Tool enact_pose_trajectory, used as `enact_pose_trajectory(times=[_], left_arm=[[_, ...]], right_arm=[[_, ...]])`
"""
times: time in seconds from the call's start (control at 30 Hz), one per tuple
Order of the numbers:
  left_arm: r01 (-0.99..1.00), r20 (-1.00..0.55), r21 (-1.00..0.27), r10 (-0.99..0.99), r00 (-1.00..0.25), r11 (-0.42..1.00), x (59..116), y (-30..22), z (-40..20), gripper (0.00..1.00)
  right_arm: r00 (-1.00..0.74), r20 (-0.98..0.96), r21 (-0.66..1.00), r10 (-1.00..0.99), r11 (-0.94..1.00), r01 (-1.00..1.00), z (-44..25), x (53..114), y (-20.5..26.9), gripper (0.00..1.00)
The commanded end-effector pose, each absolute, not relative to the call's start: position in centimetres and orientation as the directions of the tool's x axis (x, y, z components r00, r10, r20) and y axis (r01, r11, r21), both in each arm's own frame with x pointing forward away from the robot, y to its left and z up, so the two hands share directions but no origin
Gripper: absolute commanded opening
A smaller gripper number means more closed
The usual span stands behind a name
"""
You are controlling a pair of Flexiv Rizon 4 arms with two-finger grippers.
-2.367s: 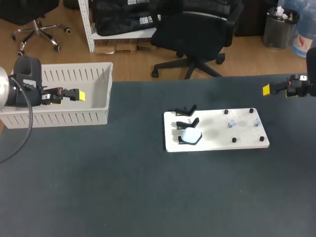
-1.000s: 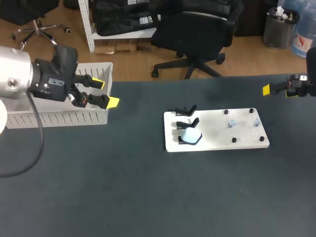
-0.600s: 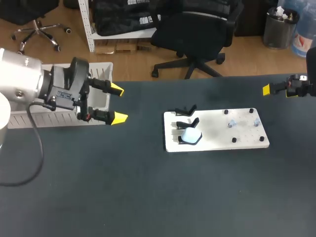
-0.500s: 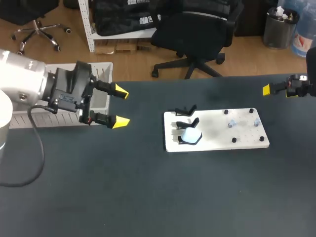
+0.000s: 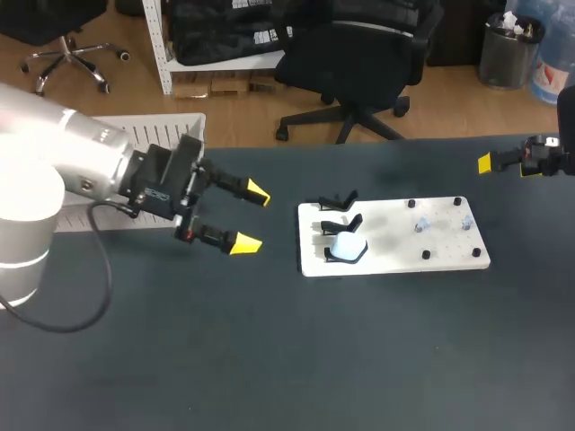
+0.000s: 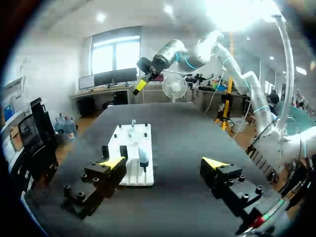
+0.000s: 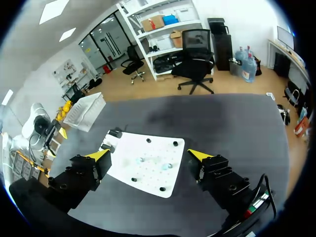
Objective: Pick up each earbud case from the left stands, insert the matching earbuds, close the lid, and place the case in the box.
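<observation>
My left gripper (image 5: 252, 218) is spread wide with nothing between its fingers. It hangs over the dark table (image 5: 359, 359), between the box (image 5: 171, 118) and the white board (image 5: 449, 256), and points toward the board's left end. The pale earbud case (image 5: 348, 246) sits there on the nearest black stand; the two stands (image 5: 337, 199) behind it look bare. Two small earbuds (image 5: 422, 224) lie on the board's right half among black pegs. My right gripper (image 7: 149, 154) is also open and empty, out at the table's far right, well apart from the board.

I judge this to be the reach for the case. Next I need to bring my left fingers to either side of it, close on it and lift it off its stand.
</observation>
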State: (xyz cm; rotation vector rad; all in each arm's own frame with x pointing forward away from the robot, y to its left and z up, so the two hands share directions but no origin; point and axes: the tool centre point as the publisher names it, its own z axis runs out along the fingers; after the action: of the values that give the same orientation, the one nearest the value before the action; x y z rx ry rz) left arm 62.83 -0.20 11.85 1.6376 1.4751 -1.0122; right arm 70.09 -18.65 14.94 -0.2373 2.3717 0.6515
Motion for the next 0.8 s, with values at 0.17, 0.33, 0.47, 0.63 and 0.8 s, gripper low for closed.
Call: enact_pose_trajectory(times=[0.17,0.33,0.47,0.63,0.8], left_arm=[[0.994,-0.878,-0.017,0.477,0.037,-0.108,63.4,-2.8,9.7,1.00],[0.995,-0.877,-0.022,0.479,0.029,-0.099,63.5,-3.9,8.7,0.91],[0.995,-0.880,-0.021,0.474,0.027,-0.096,63.5,-4.7,8.1,0.75],[0.995,-0.879,-0.005,0.474,0.045,-0.105,63.3,-5.6,7.0,0.79],[0.995,-0.868,-0.029,0.496,0.023,-0.097,63.7,-6.4,5.7,0.76]], right_arm=[[-0.768,-0.641,0.392,-0.002,0.859,-0.329,15.0,70.1,-18.7,1.00],[-0.768,-0.641,0.392,-0.002,0.859,-0.329,15.0,70.1,-18.7,1.00],[-0.768,-0.641,0.392,-0.002,0.859,-0.329,15.0,70.1,-18.7,1.00],[-0.768,-0.641,0.392,-0.002,0.859,-0.329,15.0,70.1,-18.7,1.00],[-0.768,-0.641,0.392,-0.002,0.859,-0.329,15.0,70.1,-18.7,1.00]])
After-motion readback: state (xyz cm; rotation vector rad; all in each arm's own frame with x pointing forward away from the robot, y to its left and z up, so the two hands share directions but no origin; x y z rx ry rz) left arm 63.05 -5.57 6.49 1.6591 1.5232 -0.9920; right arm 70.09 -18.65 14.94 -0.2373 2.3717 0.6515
